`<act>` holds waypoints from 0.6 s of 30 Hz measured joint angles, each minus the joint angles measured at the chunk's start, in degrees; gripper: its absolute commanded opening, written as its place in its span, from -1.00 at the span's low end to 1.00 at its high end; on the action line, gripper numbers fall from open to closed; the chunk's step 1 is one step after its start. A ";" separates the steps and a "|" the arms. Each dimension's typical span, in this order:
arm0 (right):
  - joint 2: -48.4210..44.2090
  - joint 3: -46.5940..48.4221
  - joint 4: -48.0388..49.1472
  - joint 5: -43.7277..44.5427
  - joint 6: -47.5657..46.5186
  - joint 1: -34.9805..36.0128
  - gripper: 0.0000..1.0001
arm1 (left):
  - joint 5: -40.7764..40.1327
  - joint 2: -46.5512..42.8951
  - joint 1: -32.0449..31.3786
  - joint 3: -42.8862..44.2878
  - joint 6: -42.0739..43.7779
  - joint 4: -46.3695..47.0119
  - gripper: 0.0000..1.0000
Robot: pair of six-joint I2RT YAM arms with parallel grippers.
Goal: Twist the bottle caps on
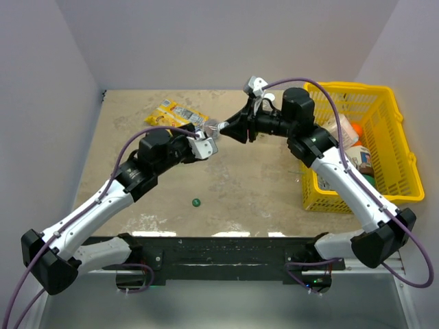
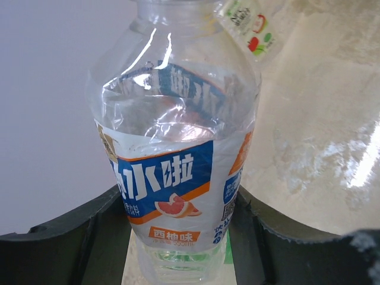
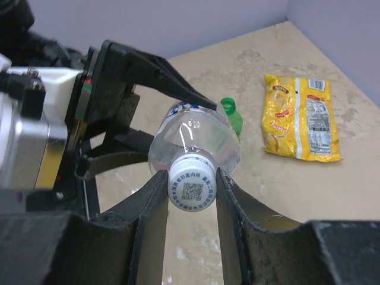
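Arms meet above the table (image 1: 260, 185) in the overhead view, closer to its far edge than its near one. The left gripper (image 1: 208, 145) is clenched on a clear bottle (image 1: 214, 128), which it holds off the surface. The right gripper (image 1: 230, 128) presses in at the bottle's mouth end. A dark green cap (image 1: 196, 202) lies alone on the table, toward the near edge and left of centre. A yellow packet (image 1: 175, 115) lies near the far edge on the left. A yellow basket (image 1: 405, 157) stands along the right edge with containers in it.

From the left wrist, the labelled bottle fills the picture. The dark fingers (image 2: 89, 237) press against both sides of its lower body.

From the right wrist, the right gripper's fingers (image 3: 151, 214) pinch a white cap (image 3: 191, 189) that sits on the bottle's neck, its printed top facing the camera. The left gripper's black jaws grip the bottle's body behind it. A green bottle (image 3: 231, 116) shows just past the clear one, down on the table, and the packet lies well apart to the right.
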 measured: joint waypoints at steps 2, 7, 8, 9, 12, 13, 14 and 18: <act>0.81 0.00 3.43 -0.07 5.77 -1.05 -1.00 | -3.41 0.13 -0.94 -0.17 -0.31 2.05 -1.00; 2.91 -0.11 10.51 1.73 18.67 -2.78 -1.00 | -14.32 2.23 -4.35 -0.20 -0.17 7.96 -1.00; 3.08 -0.11 11.06 2.40 20.09 -2.89 -1.00 | -15.98 2.78 -4.83 -0.20 -0.11 8.94 -1.00; 3.34 -0.11 11.61 3.48 21.68 -2.93 -1.00 | -17.94 3.50 -5.40 -0.20 0.20 10.10 -1.00; 4.24 -0.09 12.17 6.27 24.98 -3.15 -1.00 | -22.80 5.70 -6.51 -0.20 1.18 12.92 -1.00; 4.61 -0.09 12.17 7.23 25.97 -3.21 -1.00 | -24.30 6.45 -6.80 -0.20 1.60 13.53 -1.00; 4.96 -0.09 12.11 8.07 26.69 -3.21 -1.00 | -25.64 7.02 -7.02 -0.20 1.84 14.08 -1.00; 6.03 -0.07 11.80 10.88 28.98 -3.23 -0.21 | -29.59 8.92 -7.63 -0.20 2.80 15.67 -1.00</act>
